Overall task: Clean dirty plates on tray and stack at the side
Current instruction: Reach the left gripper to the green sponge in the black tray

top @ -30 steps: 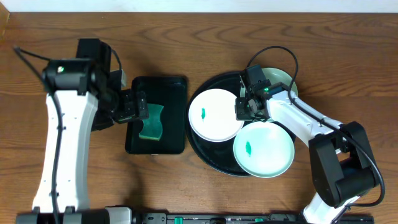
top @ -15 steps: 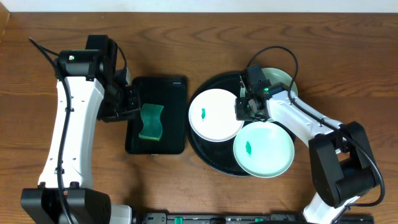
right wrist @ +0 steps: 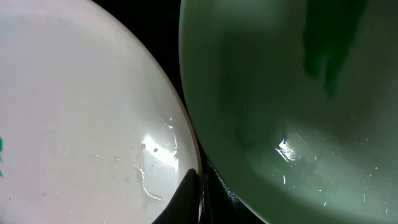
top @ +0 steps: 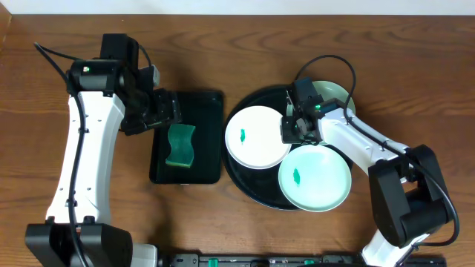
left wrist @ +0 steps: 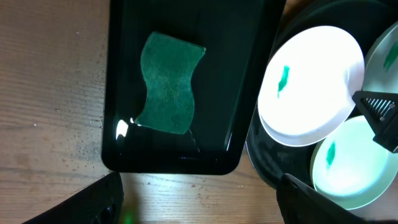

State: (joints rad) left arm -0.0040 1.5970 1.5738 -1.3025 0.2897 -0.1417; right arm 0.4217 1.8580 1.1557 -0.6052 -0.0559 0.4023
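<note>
Black left gripper (top: 170, 111) gapes wide, empty, the green sponge (left wrist: 169, 84) ahead of it in a small tray (left wrist: 124, 50). Right gripper (right wrist: 198, 196) pinches shut on the white plate (top: 256, 137) at its rim, mint plate (top: 326, 178) just beside.

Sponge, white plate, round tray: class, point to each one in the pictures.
sponge (left wrist: 169, 83): left wrist view, middle of its top face.
white plate (top: 257, 136): overhead view, bare middle of its face.
round tray (top: 247, 187): overhead view, bare floor near its lower-left rim.
</note>
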